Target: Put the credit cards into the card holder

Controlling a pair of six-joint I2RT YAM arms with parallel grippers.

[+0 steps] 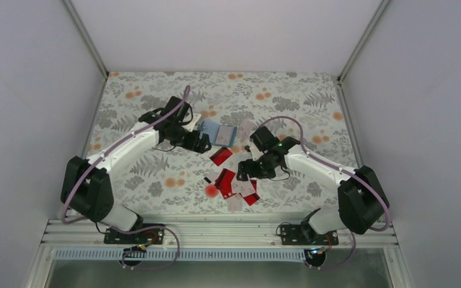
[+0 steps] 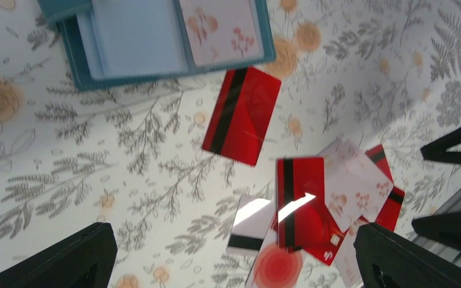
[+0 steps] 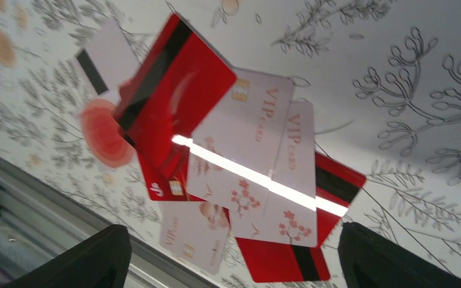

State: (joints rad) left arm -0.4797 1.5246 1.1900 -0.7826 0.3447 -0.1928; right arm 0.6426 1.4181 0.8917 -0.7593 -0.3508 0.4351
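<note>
The teal card holder (image 1: 211,130) lies open at mid-table; in the left wrist view its rim (image 2: 75,57) frames a pale flowered card (image 2: 219,27) in its right pocket. A single red card (image 1: 220,156) lies just below it. The other credit cards, red and pale pink, lie in an overlapping pile (image 1: 238,185), shown closely as the pile (image 3: 258,162). My left gripper (image 1: 202,143) hovers open beside the holder, nothing between its fingers (image 2: 66,258). My right gripper (image 1: 244,173) hangs open over the pile, its fingers (image 3: 84,258) wide apart and empty.
A round red mark (image 1: 210,191) and a black stripe show on pale cards at the left of the pile. A metal rail (image 1: 216,231) runs along the table's near edge, close to the pile. White enclosure walls stand on the left, right and back sides.
</note>
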